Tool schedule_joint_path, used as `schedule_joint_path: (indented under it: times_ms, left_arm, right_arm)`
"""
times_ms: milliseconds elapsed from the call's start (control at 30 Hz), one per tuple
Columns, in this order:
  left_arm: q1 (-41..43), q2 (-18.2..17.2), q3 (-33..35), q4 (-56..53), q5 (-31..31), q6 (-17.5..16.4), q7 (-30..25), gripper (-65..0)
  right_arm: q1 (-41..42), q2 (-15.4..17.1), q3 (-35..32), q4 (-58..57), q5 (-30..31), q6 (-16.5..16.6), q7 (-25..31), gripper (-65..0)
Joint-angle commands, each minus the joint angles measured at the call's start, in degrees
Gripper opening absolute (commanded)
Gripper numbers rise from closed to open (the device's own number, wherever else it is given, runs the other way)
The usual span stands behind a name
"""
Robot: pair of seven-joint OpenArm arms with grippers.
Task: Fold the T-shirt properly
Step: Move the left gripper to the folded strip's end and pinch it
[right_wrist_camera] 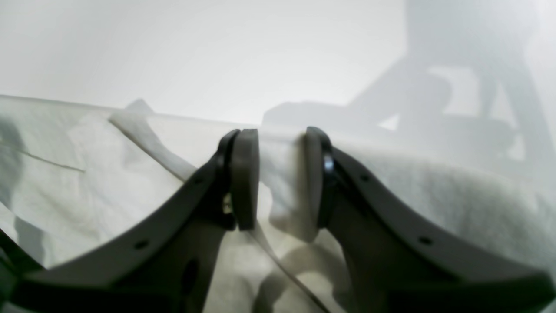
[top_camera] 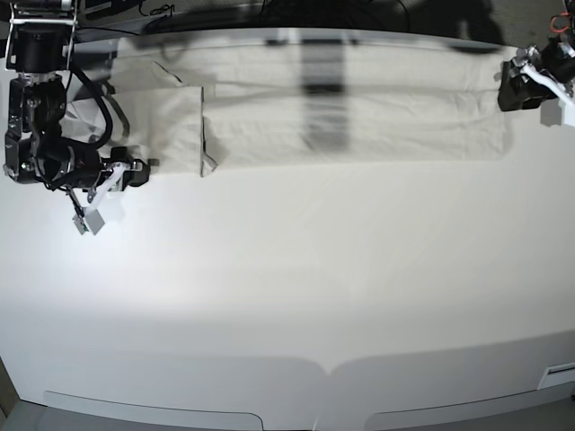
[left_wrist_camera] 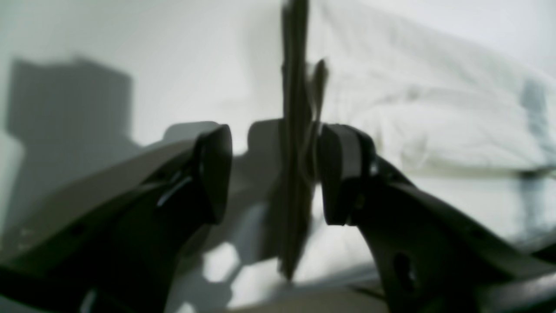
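Roughly, by label:
T-shirt: the T-shirt (top_camera: 350, 117) is laid as a long folded band along the far edge of the table (top_camera: 296, 296), running nearly from one side to the other; a folded-over panel is seen at its end by the right arm.
Right gripper: the right gripper (right_wrist_camera: 278, 178) is part open above the T-shirt's edge with nothing held; cloth is seen below, through the gap between both pads, in the right wrist view.
Left gripper: the left gripper (left_wrist_camera: 273, 174) is part open with nothing held; a dark blurred upright strip is seen beyond the gap, its identity cannot be told; the T-shirt's other end lies just beyond.
Containers: none are seen.
Edges and room: the whole near and middle part of the table is left bare; both arms are kept at the far corners.
Surface: plain white, smooth, crossed by arm shadows.
Room: dark clutter is seen behind the far edge, too dim to tell.
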Motion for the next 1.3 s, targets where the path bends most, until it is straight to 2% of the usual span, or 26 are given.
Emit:
schedule_joint_path:
  times_ms: [0, 167, 267, 400, 467, 633, 833, 867, 967, 1033, 1267]
  left_arm:
    - [-0.17, -1.57, -0.37, -0.11, -3.37, -0.45, 1.16, -32.9]
    - [-0.79, -2.36, -0.37, -1.27, -9.11, -0.45, 7.56, -33.1]
    - [-1.16, -2.36, 0.26, -1.27, -12.02, -0.45, 8.74, -33.1]
    - [-1.95, -2.38, 3.82, -1.27, -12.2, -0.45, 8.63, -33.3]
    - [-2.23, -2.38, 5.51, -1.27, -11.54, -0.45, 7.78, -33.3]
    - [-2.19, -2.36, 6.78, -1.27, -5.14, -0.45, 2.95, -33.3]
    - [-2.19, -2.34, 6.84, -1.29, -6.69, -0.45, 1.81, -34.6]
    - [-2.19, -2.36, 6.82, -1.27, -6.49, -0.45, 0.66, -34.6]
    - [-2.16, -2.38, 6.82, -1.29, 1.03, -0.45, -8.85, -34.5]
    - [-2.19, -2.4, 6.82, -1.27, 4.66, -0.45, -12.68, -34.5]
    - [-2.19, -2.34, 6.84, -1.27, 6.64, -0.45, -13.14, -34.5]
  right_arm:
    - [0.96, 0.76, 0.39, 0.7, 0.72, 0.3, 1.33, -46.1]
    - [0.96, 0.74, 0.39, 0.7, 0.76, 0.3, 1.64, -46.1]
    - [0.96, 0.76, 0.39, 0.7, 0.74, 0.3, 1.64, -46.1]
    - [0.96, 0.74, 0.39, 0.7, 0.74, 0.3, 1.49, -46.1]
    - [0.96, 0.76, 0.39, 0.7, 0.72, 0.3, 1.4, -46.1]
    - [0.94, 0.76, 0.39, 0.7, 0.72, 0.3, 0.85, -46.1]
    - [0.96, 0.76, 0.39, 0.7, 1.25, 0.3, 1.03, -46.1]
    - [0.96, 0.76, 0.39, 0.7, 1.73, 0.3, 0.9, -46.1]
    - [0.96, 0.76, 0.39, 0.7, 2.01, 0.3, 0.37, -46.1]
    - [0.96, 0.76, 0.39, 0.7, 2.01, 0.3, -0.31, -46.1]
    - [0.96, 0.76, 0.39, 0.7, 2.03, 0.3, -0.63, -46.1]
